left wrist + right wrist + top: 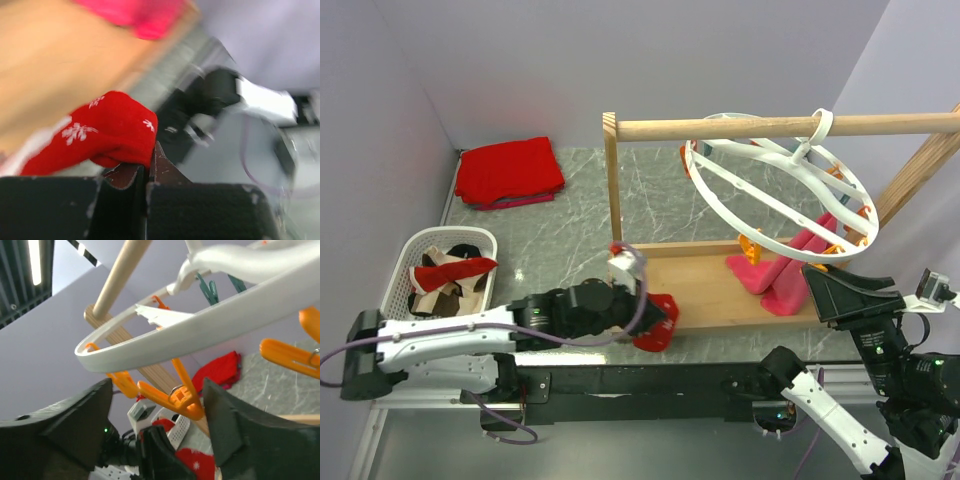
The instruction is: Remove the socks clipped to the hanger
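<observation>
The white ring hanger (775,190) hangs by its hook on the wooden rail. Pink socks (780,275) lie below it, on the wooden base. My left gripper (645,318) is shut on a red sock with white snowflakes (110,130), held low at the front edge of the base, away from the ring. My right gripper (157,410) stands open under the ring's near right rim (200,325). An orange peg (182,399) hangs between its fingers, with nothing clipped in it.
A white basket (405,262) at the left holds several socks. A folded red cloth (510,170) lies at the back left. The wooden rail frame (612,180) and its base board (705,285) stand in the middle, with the right post slanting by my right arm.
</observation>
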`<state>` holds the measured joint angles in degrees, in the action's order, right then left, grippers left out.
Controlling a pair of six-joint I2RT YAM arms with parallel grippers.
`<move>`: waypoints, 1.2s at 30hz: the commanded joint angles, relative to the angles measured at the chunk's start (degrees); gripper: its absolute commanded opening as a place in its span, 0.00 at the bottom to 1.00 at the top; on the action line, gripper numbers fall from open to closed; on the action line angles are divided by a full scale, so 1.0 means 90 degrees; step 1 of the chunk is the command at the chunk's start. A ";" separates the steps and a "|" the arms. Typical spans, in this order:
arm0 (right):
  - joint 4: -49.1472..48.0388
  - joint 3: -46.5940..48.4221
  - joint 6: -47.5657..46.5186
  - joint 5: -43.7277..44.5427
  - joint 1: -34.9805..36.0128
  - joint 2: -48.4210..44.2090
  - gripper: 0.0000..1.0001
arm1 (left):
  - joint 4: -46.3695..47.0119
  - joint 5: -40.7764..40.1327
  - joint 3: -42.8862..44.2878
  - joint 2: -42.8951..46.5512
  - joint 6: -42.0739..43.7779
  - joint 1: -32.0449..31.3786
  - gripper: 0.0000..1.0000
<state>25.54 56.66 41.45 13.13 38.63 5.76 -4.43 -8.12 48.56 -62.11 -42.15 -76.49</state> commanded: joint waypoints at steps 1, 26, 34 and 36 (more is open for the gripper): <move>0.0472 0.0062 -0.0289 0.0162 0.0053 -0.0103 0.85 | -0.0950 -0.1401 -0.0706 0.1203 -0.1125 0.0742 0.01; 0.1243 0.0022 -0.0289 -0.0296 0.0053 -0.0220 0.98 | -0.3210 -0.1354 0.0523 0.1334 -0.1372 0.8486 0.01; 0.1527 0.0072 -0.0348 -0.0179 0.0053 -0.0376 0.99 | -0.2839 -0.1228 -0.0306 0.1433 -0.1039 1.0977 0.01; 0.1498 0.0013 -0.0319 -0.0208 0.0053 -0.0435 0.99 | -0.2848 -0.1013 -0.0444 0.1247 -0.1097 1.1358 0.01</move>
<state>38.83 56.66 38.70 11.27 38.65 3.16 -30.92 -19.79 47.16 -48.53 -53.43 20.12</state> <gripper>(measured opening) 0.990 0.045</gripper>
